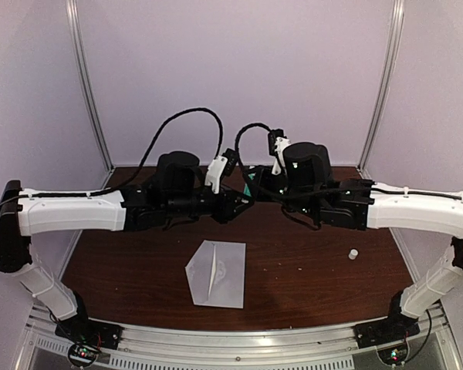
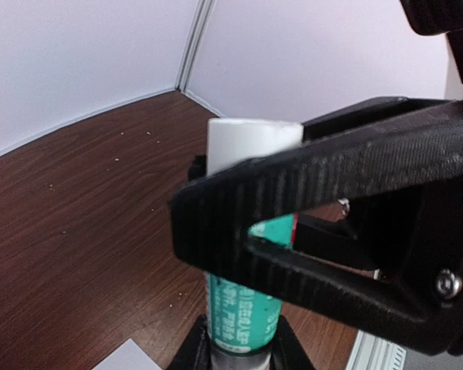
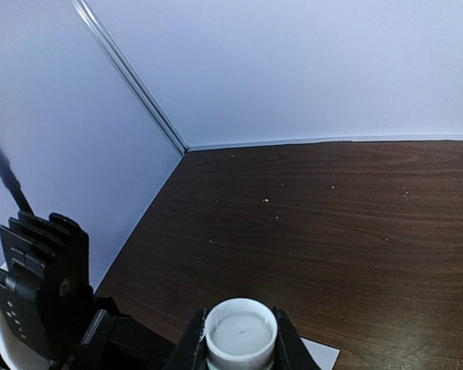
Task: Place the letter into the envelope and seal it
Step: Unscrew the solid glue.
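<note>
The envelope [image 1: 225,274] lies flat on the brown table [image 1: 309,277], front centre, with its pointed flap open toward the left. The letter does not show as a separate sheet. Above the table's middle both arms meet on a teal glue stick [image 1: 252,183]. My left gripper [image 2: 239,348] is shut on the lower end of the glue stick [image 2: 243,308]. My right gripper [image 3: 241,343] is shut just below the stick's white open top [image 3: 241,333], and its black fingers [image 2: 309,193] cross the stick in the left wrist view.
A small white cap [image 1: 353,253] stands on the table to the right. White walls and metal posts close in the back and sides. A pale paper corner [image 3: 322,354] shows beneath the right gripper.
</note>
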Controlling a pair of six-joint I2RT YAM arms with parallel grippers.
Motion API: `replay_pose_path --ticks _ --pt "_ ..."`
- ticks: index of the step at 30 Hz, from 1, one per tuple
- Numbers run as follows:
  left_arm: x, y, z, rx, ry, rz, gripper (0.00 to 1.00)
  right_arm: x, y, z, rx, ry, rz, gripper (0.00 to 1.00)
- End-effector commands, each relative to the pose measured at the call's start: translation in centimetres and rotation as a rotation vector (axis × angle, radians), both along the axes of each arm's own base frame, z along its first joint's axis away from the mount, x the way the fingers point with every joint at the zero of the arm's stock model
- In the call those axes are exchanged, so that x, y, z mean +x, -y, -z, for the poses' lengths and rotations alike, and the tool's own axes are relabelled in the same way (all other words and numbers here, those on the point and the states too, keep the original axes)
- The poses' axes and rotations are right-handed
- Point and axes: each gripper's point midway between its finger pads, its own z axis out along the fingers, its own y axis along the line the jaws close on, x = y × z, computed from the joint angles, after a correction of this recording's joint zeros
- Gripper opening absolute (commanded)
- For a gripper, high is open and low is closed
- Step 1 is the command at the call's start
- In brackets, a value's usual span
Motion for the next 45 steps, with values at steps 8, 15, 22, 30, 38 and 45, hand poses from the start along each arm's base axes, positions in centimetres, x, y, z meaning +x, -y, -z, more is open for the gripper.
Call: replay_pose_path --ticks 8,15,22,30,38,45 --pt "2.5 -0.9 0.5 0.022 -0.03 -0.164 0.0 -1.1 -2.8 1.1 -0.051 -0.033 0.027 0.01" --pt "0.9 -0.2 -0.8 -0.033 -0.053 -0.075 0.0 -3.9 -2.5 -2.3 0.053 0.072 -0.139 0.44" --pt "0.0 -1.2 -2.6 -0.079 -0.043 -0.057 0.0 -6.5 -0.5 -4.3 0.08 0.156 -0.241 0.81" --pt "-2.3 -1.8 -5.6 -0.186 0.018 0.076 0.0 -8.8 1.4 -5.8 0.212 0.226 -0.428 0.96" --pt "-6.9 -1.6 -8.9 -0.299 0.107 0.346 0.0 -12.5 1.0 -7.8 0.346 0.301 -0.735 0.99" --pt "-9.6 -1.3 -10.2 -0.355 0.131 0.514 0.0 -14.7 -0.4 -8.5 0.39 0.311 -0.908 0.86"
